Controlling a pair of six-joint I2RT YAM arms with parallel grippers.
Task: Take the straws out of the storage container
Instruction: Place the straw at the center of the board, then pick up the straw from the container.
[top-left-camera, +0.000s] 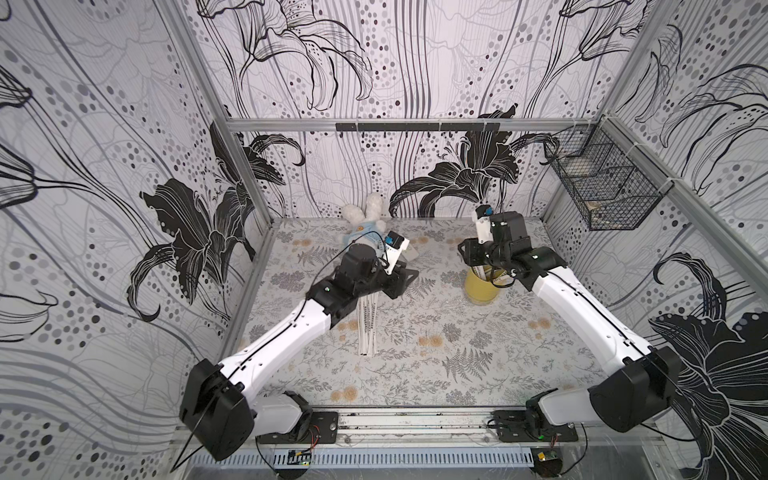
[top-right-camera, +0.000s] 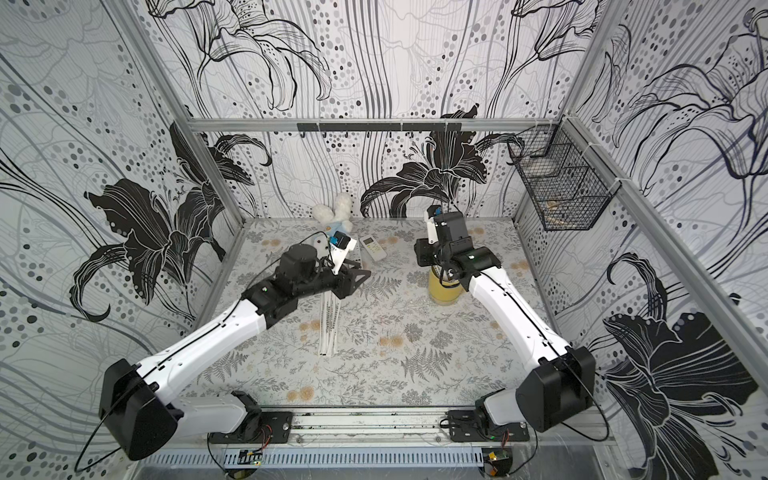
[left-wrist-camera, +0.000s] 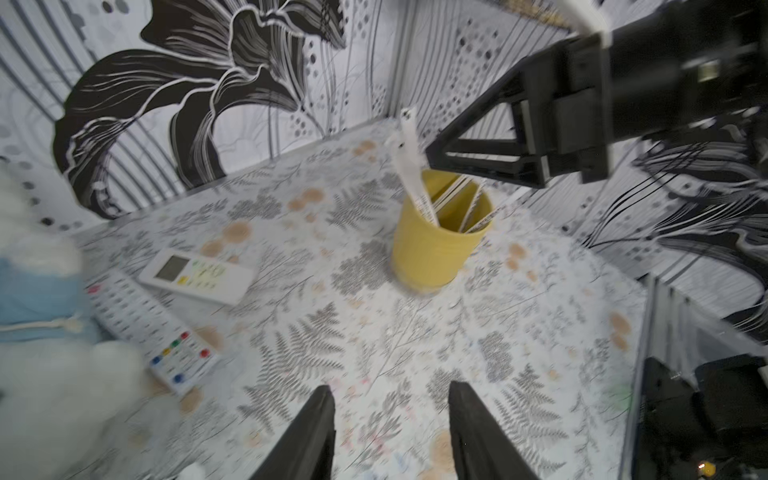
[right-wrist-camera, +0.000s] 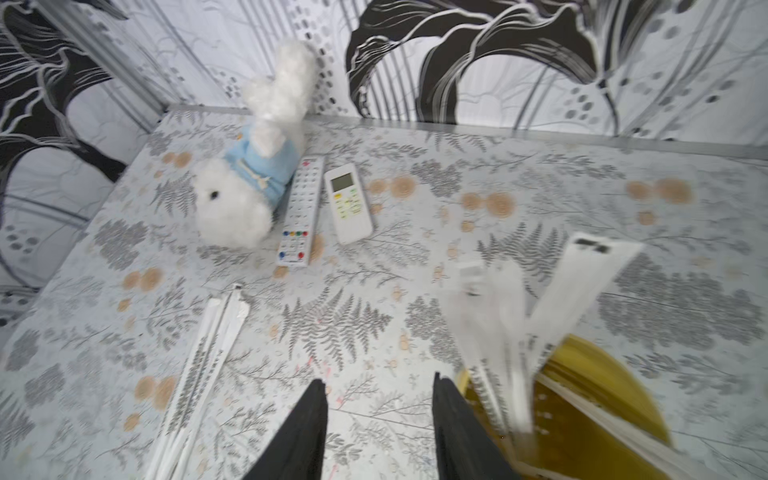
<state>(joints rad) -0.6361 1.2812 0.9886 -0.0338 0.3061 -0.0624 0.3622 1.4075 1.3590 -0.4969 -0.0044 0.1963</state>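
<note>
The storage container, a yellow cup (top-left-camera: 482, 286) (top-right-camera: 445, 289) (left-wrist-camera: 432, 249), stands at the table's back right. Several white paper-wrapped straws (left-wrist-camera: 409, 166) (right-wrist-camera: 498, 328) still lean out of it. Other straws (top-left-camera: 368, 328) (top-right-camera: 330, 328) (right-wrist-camera: 199, 365) lie in a bundle on the table left of centre, partly under my left arm. My left gripper (left-wrist-camera: 390, 388) (top-left-camera: 403, 278) hovers open and empty to the right of that bundle. My right gripper (right-wrist-camera: 378, 380) is open just above the cup's rim (right-wrist-camera: 602, 365); the straws stand beside its finger, not between the jaws.
A white plush bunny in a blue top (right-wrist-camera: 241, 195) lies at the back of the table beside a long white remote (right-wrist-camera: 301, 212) and a shorter remote with a screen (right-wrist-camera: 348, 203). A black wire mesh basket (top-left-camera: 602, 178) hangs on the right wall.
</note>
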